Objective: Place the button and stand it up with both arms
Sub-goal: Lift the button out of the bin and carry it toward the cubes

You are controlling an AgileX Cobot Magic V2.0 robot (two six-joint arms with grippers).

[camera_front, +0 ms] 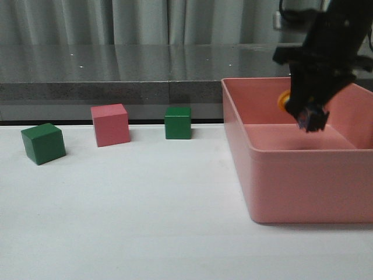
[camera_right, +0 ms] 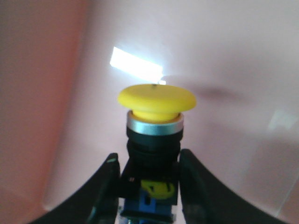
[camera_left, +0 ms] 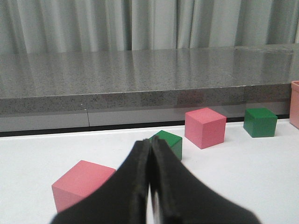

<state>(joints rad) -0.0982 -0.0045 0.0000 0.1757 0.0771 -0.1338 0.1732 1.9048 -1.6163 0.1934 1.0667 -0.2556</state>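
Observation:
The button [camera_right: 154, 140], with yellow mushroom cap, silver collar, black body and blue base, sits between my right gripper's [camera_right: 148, 161] fingers, which are shut on its body. In the front view the right gripper [camera_front: 309, 114] holds the button [camera_front: 284, 100] above the inside of the pink bin [camera_front: 291, 181], its cap pointing left. My left gripper [camera_left: 150, 144] is shut and empty, low over the white table; it is out of the front view.
Two green cubes [camera_front: 42, 143] [camera_front: 178, 122] and a pink cube [camera_front: 110, 124] stand on the table at left. The left wrist view also shows a nearer pink cube [camera_left: 81, 184], a green cube [camera_left: 169, 143], another pink cube [camera_left: 204, 127] and a farther green cube [camera_left: 260, 122]. A grey ledge runs behind.

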